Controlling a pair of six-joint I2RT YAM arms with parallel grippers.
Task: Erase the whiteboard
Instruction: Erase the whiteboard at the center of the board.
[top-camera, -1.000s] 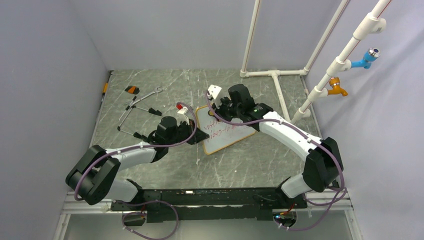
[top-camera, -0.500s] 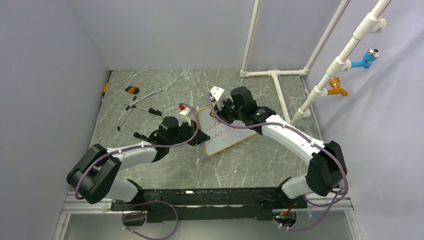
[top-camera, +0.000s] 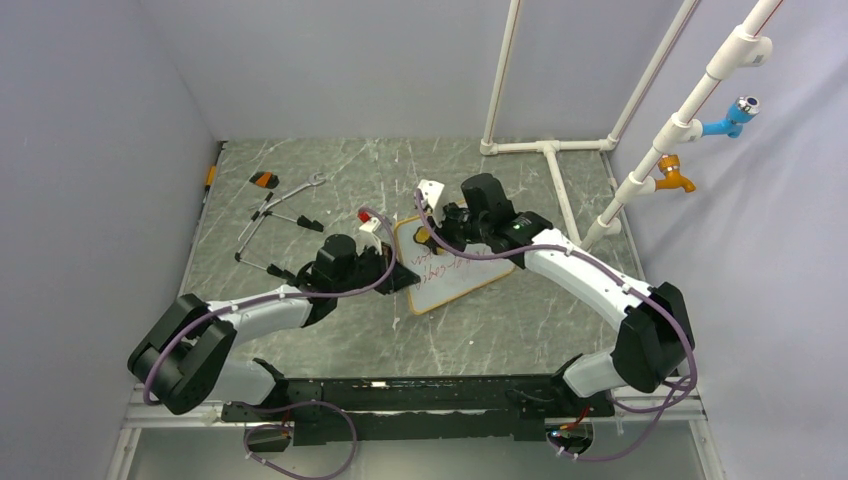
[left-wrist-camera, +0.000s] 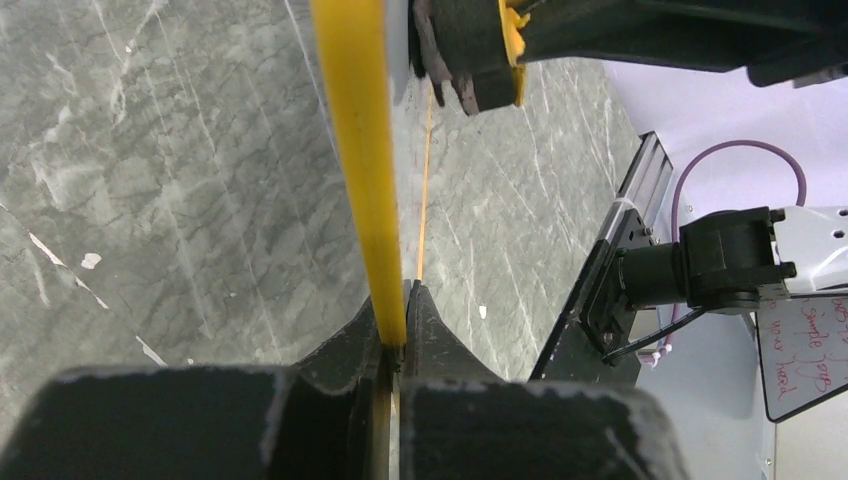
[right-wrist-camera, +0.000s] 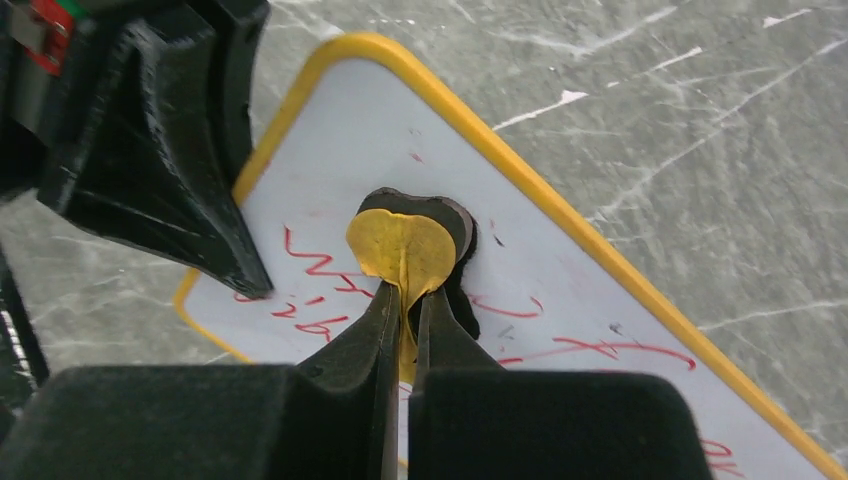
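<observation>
Over the last second our right gripper (right-wrist-camera: 403, 295), clenched on the yellow-backed eraser (right-wrist-camera: 400, 245), has slid onto the whiteboard's (top-camera: 460, 282) far left corner. The board lies on the table (top-camera: 500, 335), its left rim pinched by our left gripper (left-wrist-camera: 393, 325). Red writing remains, and we judge that pressing hard could twist the rim out of that pinch.

Overhead view looks down from behind; wrist views sit close (sharing the whiteboard (top-camera: 452, 280)).

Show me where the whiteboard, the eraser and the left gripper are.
whiteboard (right-wrist-camera: 380, 130), right wrist view, bare white writing surface near its rounded corner.
eraser (right-wrist-camera: 403, 250), right wrist view, its yellow back above the fingertips.
left gripper (left-wrist-camera: 398, 305), left wrist view, between the fingertips pinching the board's yellow frame.
</observation>
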